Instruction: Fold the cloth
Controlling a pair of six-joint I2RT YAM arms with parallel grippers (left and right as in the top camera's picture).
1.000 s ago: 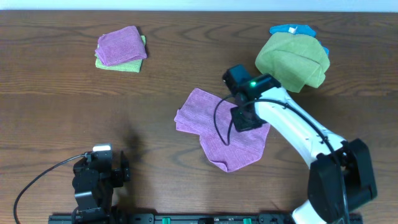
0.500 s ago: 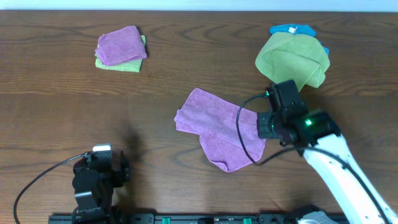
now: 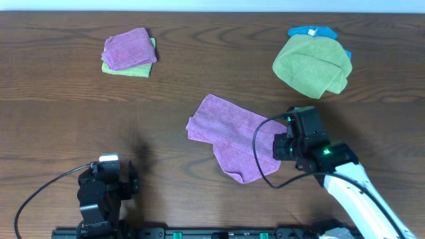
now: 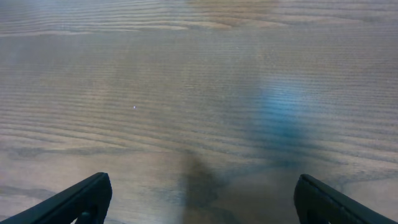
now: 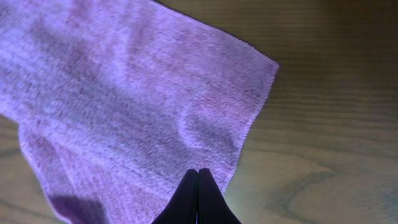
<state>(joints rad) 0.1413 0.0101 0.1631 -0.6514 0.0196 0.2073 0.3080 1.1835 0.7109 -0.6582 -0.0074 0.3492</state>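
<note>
Drawn back toward 5 o'clock, the right hand [image 5: 198, 180] is clenched, seemingly empty; the cloth [image 5: 124, 93] is not yet folded.

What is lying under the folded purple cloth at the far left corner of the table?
A light-green cloth shows along its near and right edges. The folded purple cloth covers the rest.

The cloth [image 3: 236, 136] lay spread near the middle of the table [image 3: 66, 119]. Behind it to the left sat a stack of two folded cloths [image 3: 129, 52], one on the other. Behind it to the right lay a big towel [image 3: 312, 66], partly over a small cloth [image 3: 311, 31]. The right gripper [image 5: 198, 177] was over the cloth's right edge. The left gripper [image 4: 202, 198] was at the near left, well apart.
</note>
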